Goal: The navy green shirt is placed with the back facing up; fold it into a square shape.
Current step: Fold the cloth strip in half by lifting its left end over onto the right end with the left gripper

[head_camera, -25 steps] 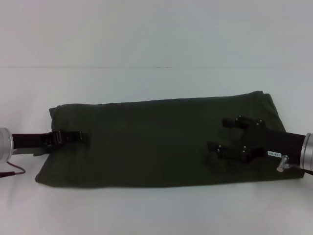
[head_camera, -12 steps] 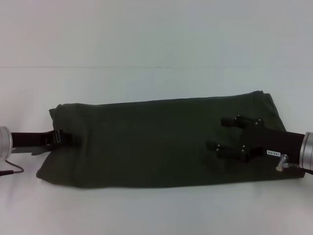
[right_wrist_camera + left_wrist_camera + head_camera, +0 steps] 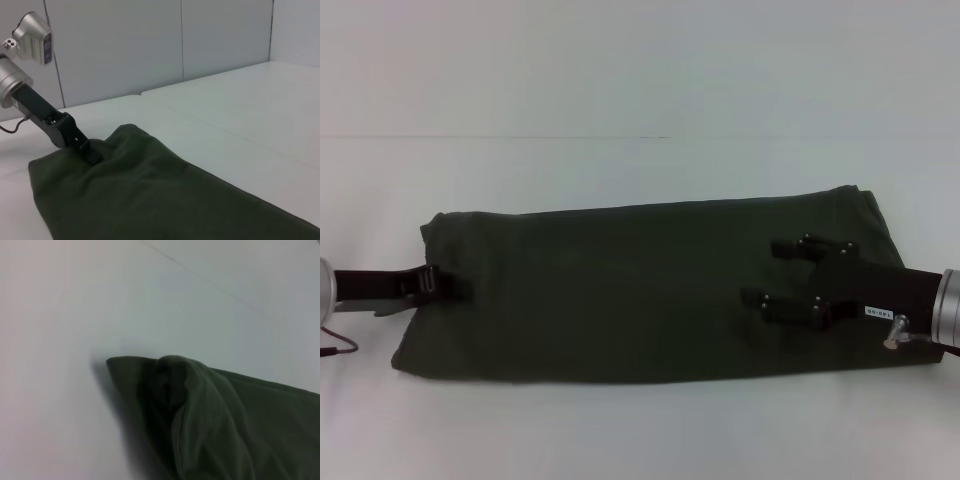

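The navy green shirt point(image 3: 640, 290) lies on the white table as a long folded band, plain side up, with no lettering showing. My left gripper point(image 3: 460, 285) is at the shirt's left end and looks shut on the fabric. The cloth bunches up there in the left wrist view point(image 3: 190, 390). In the right wrist view the left gripper point(image 3: 92, 155) sinks into the raised edge of the shirt point(image 3: 150, 195). My right gripper point(image 3: 775, 273) is open and lies low over the shirt's right part, with nothing between its fingers point(image 3: 795, 247).
The white table point(image 3: 620, 430) runs well beyond the shirt on all sides, with a seam point(image 3: 650, 137) across its far part. Grey wall panels point(image 3: 125, 45) stand behind the table. A thin cable point(image 3: 340, 350) hangs by my left wrist.
My left gripper has drawn back slightly to the left, at the shirt's left edge. The shirt's left end shifted slightly. The right arm has barely moved.
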You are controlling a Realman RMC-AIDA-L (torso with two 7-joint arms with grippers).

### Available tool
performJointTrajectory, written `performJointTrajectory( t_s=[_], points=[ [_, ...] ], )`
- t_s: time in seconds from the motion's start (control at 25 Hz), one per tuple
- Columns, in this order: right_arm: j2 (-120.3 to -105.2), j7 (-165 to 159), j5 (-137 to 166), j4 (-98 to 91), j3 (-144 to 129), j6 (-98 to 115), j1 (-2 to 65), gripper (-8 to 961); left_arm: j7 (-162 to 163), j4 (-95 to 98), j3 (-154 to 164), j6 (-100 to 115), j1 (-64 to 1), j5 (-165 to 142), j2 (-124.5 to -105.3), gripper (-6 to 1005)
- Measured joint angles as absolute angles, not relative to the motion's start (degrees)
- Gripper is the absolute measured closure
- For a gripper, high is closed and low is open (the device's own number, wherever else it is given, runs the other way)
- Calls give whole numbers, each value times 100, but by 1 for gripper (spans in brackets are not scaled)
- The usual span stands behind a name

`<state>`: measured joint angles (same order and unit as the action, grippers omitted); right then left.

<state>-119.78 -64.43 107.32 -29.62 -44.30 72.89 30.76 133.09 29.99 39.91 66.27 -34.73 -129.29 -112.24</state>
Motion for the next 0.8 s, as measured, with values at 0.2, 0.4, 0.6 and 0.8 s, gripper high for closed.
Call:
performJointTrajectory(
  t_s=[0.2,0.4,0.6,0.8],
  points=[
    [-11978,-6443,10732,-2962,-4430,7297,3076,85,13420,3013,4027,6664,-3409,-13117,-10937,874],
    [-11978,-6443,10732,-2962,-4430,7304,3069,85,13575,3161,3704,6837,-3325,-13518,-10650,875],
    [-11978,-6442,10731,-2962,-4430,7304,3067,85,13729,3486,3475,7129,-3252,-13767,-10561,877],
    [-11978,-6442,10731,-2962,-4430,7304,3079,84,14047,3683,3391,7495,-3299,-13731,-10547,878]
  ],
)
